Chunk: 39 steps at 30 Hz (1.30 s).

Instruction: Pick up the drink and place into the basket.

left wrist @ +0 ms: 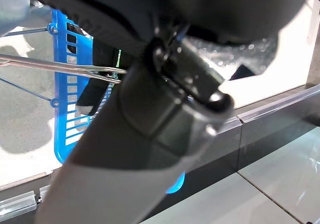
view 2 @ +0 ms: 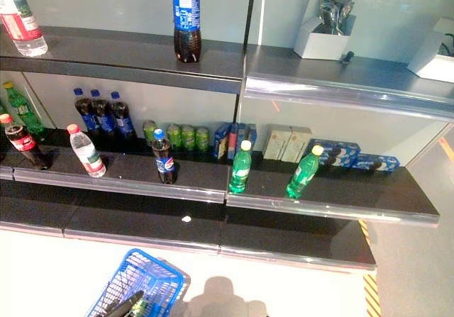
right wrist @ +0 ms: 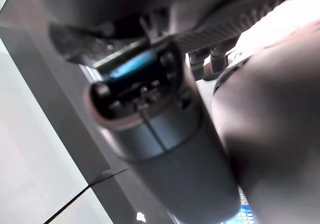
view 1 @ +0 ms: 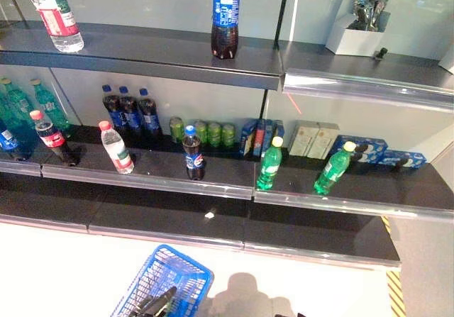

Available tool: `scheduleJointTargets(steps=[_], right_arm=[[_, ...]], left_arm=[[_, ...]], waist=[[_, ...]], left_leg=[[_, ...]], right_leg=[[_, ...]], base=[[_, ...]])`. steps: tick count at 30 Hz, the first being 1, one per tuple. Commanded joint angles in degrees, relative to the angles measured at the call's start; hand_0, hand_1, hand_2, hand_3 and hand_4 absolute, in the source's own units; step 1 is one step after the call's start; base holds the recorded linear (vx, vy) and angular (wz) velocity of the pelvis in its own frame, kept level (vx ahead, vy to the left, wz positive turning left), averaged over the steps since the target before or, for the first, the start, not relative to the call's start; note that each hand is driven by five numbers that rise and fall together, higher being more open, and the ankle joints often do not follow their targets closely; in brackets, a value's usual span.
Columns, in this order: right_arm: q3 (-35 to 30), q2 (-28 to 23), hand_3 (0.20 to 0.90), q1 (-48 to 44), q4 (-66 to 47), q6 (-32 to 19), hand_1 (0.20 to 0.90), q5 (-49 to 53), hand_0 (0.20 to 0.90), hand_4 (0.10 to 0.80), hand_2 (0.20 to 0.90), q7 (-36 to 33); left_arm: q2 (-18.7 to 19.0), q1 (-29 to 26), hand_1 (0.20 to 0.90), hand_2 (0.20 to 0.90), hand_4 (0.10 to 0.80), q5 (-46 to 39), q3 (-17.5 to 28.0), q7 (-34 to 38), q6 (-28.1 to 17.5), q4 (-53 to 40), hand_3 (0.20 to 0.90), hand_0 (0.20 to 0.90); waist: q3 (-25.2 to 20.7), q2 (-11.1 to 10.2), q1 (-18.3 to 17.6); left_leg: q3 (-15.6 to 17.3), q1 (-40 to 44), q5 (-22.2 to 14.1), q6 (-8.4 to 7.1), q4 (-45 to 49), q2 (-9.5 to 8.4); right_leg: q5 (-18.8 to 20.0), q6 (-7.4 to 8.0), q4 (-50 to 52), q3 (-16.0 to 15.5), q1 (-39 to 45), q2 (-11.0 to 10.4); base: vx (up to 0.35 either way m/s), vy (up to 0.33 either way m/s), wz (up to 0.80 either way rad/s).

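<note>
Left hand [view 1: 157, 304]: dark, low at the near edge of the head views, at the near rim of the blue basket [view 1: 186, 269], apparently holding the basket up by its wire handle; the wrist view shows wire running beside the hand, but whether the fingers curl round it cannot be told.

Right hand: not seen in the head views; its own wrist view shows only blurred casing close to the lens, so its fingers cannot be read.

Basket: blue plastic mesh, open top, on the robot's left side, above the pale floor in front of the shelf unit. No drink visible inside.

Drinks, none yet taken: all stand upright, long axis vertical, on the shelves ahead of and above both hands.
- Middle shelf [view 1: 213, 182], front edge: cola bottle with blue cap [view 1: 192, 154], nearly straight ahead of the basket; water bottle [view 1: 115, 148] and red-label cola bottle [view 1: 51, 137] toward the left end; two green bottles [view 1: 269, 164] [view 1: 333, 169] toward the right end.
- Middle shelf, back: dark bottles, green cans, cartons.
- Top shelf: tall dark bottle [view 1: 225, 15], water bottle.

Judgement: with the left hand taken up by the basket, the reach falls to the right hand, forward and up, to close round a bottle from the side.
</note>
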Motion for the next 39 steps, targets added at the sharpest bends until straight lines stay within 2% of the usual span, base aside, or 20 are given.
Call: scheduleJointTargets(steps=[1, 4, 7, 14, 26, 34, 39], right_arm=[[-0.7, -1.2, 0.9, -3.2, 3.7, -0.5, 0.9, 1.0, 0.9, 0.8, 0.9, -1.1], [-0.6, -1.2, 0.9, -3.2, 3.6, -0.3, 0.9, 0.5, 0.9, 0.8, 0.9, -1.4], [-0.6, -1.3, 0.9, -3.2, 4.1, 2.0, 0.9, -0.7, 0.9, 0.8, 0.9, -4.2], [-1.4, -1.2, 0.9, -3.8, 5.5, 5.0, 0.9, 1.2, 0.9, 0.8, 0.9, -5.9], [-2.0, -1.3, 0.9, -3.7, 6.9, 6.2, 0.9, 0.8, 0.9, 0.8, 0.9, -7.9], [0.5, -1.6, 0.9, -4.4, 4.1, -0.6, 0.9, -3.2, 0.9, 0.8, 0.9, -11.5], [3.4, -3.1, 0.9, -6.0, -4.9, -4.9, 0.9, -3.3, 0.9, 0.8, 0.9, -15.0]], left_arm=[[-0.8, -2.4, 0.3, 0.3, 0.1, 3.9, -1.5, -1.7, -1.5, 1.9, 0.2, 0.3], [-0.8, -2.5, 0.3, 0.3, 0.1, 3.6, -1.5, -1.8, -1.9, 1.9, 0.2, 0.3], [-0.8, -2.7, 0.3, 0.3, 0.1, 3.0, -1.8, -1.7, -2.0, 1.7, 0.2, 0.3], [-1.1, -2.8, 0.3, 0.3, 0.1, 3.4, -2.0, -1.8, -2.9, 2.6, 0.2, 0.3], [-0.9, -2.5, 0.3, 0.3, 0.1, 3.9, -2.4, -2.1, -2.9, 2.8, 0.2, 0.3], [-0.8, -2.5, 0.3, 0.3, 0.1, 4.9, -2.4, -1.3, -2.3, 1.5, 0.2, 0.3], [0.2, -2.3, 0.3, 0.3, 0.1, 5.5, -2.6, 0.1, -0.4, -1.7, 0.2, 0.3]], waist=[[2.4, 2.0, 0.3], [2.4, 2.0, 0.3], [2.4, 2.0, 0.4], [2.3, 2.0, 0.7], [2.2, 2.6, 0.6], [2.3, 2.4, 1.0], [2.8, 1.5, 1.5]], left_leg=[[-1.5, 1.3, -2.1, -0.63, 0.0, 3.65], [-1.5, 1.2, -2.0, -0.64, 0.0, 3.62], [-1.5, 1.2, -2.2, -0.57, 0.0, 3.59], [-1.8, 1.2, -2.1, -0.6, 0.0, 3.59], [-1.8, 1.2, -2.0, -0.53, 0.0, 3.47], [-2.2, 1.0, -1.9, -0.63, 0.0, 3.47], [-2.4, 0.9, -1.7, -0.64, 0.0, 3.57]], right_leg=[[3.2, 2.69, 0.2, -2.5, -1.3, -3.9], [3.2, 2.71, 0.1, -2.5, -1.2, -3.9], [3.1, 2.73, 0.1, -2.7, -1.1, -3.9], [3.1, 2.65, 0.1, -2.9, -0.9, -3.7], [3.1, 2.62, 0.1, -3.0, -1.0, -3.9], [3.2, 2.58, 0.1, -3.2, -0.9, -3.9], [3.3, 2.6, 0.1, -3.1, -0.9, -3.7]], base=[[0.0, 0.0, 0.0], [0.0, 0.0, 0.0], [0.0, 0.0, 0.0], [0.0, 0.0, 0.0], [0.0, 0.0, 0.0], [0.0, 0.0, 0.0], [-0.011, -0.034, 0.0]])
